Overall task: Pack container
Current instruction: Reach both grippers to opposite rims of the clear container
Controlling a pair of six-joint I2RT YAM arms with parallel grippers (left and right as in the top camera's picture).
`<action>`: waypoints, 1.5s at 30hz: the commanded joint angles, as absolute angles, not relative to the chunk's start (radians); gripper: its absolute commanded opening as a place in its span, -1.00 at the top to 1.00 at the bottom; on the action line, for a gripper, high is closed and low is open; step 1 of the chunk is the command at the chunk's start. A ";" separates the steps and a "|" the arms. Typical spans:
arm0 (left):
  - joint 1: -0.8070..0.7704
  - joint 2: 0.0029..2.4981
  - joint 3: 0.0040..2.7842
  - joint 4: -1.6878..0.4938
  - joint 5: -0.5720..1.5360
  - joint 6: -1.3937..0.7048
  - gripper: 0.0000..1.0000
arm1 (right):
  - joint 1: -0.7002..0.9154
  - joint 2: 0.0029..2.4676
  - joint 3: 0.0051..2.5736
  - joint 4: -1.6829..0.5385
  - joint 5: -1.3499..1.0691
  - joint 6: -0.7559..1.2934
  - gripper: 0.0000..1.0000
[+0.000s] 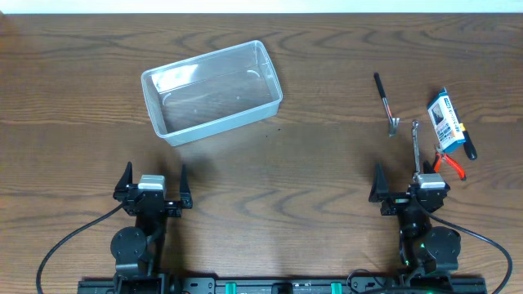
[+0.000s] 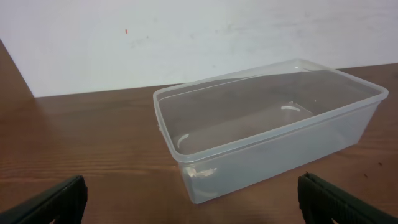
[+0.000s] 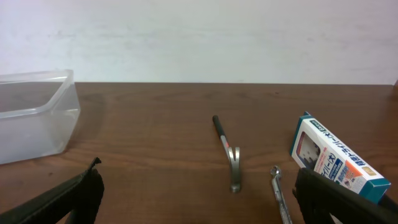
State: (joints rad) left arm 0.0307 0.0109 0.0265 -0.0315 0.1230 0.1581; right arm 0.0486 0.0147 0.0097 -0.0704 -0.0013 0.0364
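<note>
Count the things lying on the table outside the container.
5, all at the right: black-handled tool, slim metal tool, blue box, orange pliers, dark tool beside the box. Some may be hidden.

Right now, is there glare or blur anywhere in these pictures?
Overhead view: evenly lit and sharp, with white glare on the clear container at its left end. Left wrist view: container crisp, the fingers in the bottom corners blurred. Right wrist view: fingers dark and soft too, black-handled tool in focus.
</note>
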 commanded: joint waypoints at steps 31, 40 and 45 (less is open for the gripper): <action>0.028 0.008 0.043 0.142 0.117 -0.023 -0.96 | 0.038 0.126 0.150 0.009 0.033 0.066 -0.98; 0.028 0.303 0.416 0.149 0.062 0.049 -0.96 | 0.038 0.805 0.728 0.055 -0.093 0.067 -0.98; 0.028 0.641 0.820 -0.035 0.063 0.059 -0.96 | 0.041 1.259 1.308 -0.255 -0.290 0.066 -0.98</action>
